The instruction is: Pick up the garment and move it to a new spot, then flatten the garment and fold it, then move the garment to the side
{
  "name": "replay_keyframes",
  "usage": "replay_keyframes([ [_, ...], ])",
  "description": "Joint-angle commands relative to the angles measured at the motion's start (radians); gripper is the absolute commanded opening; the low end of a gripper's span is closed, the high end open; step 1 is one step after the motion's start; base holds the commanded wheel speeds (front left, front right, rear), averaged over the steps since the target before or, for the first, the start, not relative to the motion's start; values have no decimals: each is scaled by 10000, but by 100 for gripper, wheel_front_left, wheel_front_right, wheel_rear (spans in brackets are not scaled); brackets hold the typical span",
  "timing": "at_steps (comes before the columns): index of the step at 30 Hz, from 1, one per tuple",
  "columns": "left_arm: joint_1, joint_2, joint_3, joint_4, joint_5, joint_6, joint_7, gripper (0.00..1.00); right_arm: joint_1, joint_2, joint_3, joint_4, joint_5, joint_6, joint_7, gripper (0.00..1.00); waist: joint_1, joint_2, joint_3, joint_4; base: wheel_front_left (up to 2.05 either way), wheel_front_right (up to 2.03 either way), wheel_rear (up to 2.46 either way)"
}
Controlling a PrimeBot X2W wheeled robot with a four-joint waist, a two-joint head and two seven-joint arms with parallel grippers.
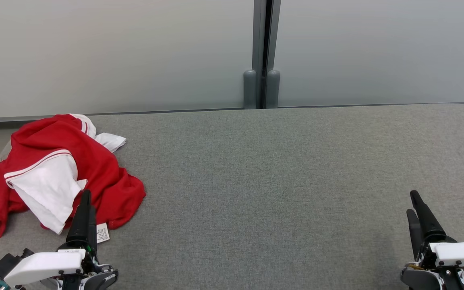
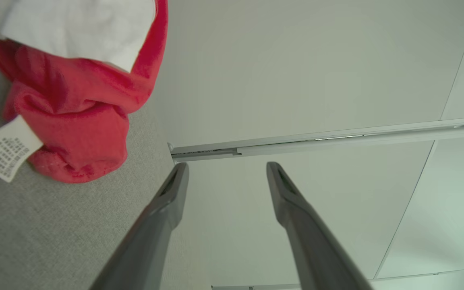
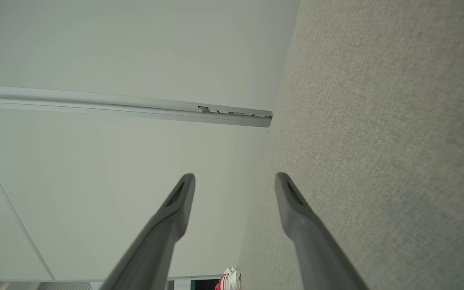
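The garment [image 1: 95, 177] is a crumpled heap of red cloth with white panels and white stripes. It lies at the far left of the grey table [image 1: 276, 181], and part of it hangs over the left edge. My left gripper [image 1: 88, 201] stands at the heap's near edge, beside the white care label [image 1: 102, 233]. In the left wrist view its fingers [image 2: 227, 165] are open with nothing between them, and the garment [image 2: 75, 104] lies to their upper left. My right gripper [image 1: 412, 202] is far away at the near right, open and holding nothing [image 3: 235, 176].
Grey felt-like cloth covers the table from the garment across to the right edge. Pale wall panels rise just behind the table's far edge, joined by a dark vertical post [image 1: 261, 52].
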Motion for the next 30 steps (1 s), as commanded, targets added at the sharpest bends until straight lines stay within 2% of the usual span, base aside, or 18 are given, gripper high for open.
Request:
replay_keyframes([
  [1,-131,83,-33,-228,308,-5,-99,100,-122,-111,40,-258,-450,13,-134,100,0,-1,-1,-5,0,0,0],
  [9,-34,94,-207,-465,1828,125,-454,100,-40,-221,325,-641,-2518,14,-489,100,0,-1,-8,-24,0,0,0],
  [20,99,108,-679,-701,4297,651,-933,100,153,-414,631,-1087,-5306,15,-968,100,0,-1,-15,-29,0,0,0],
  [30,181,117,-948,-869,5937,893,-1249,100,256,-456,821,-1221,-6708,16,-1286,100,0,-1,-21,-46,0,0,0],
])
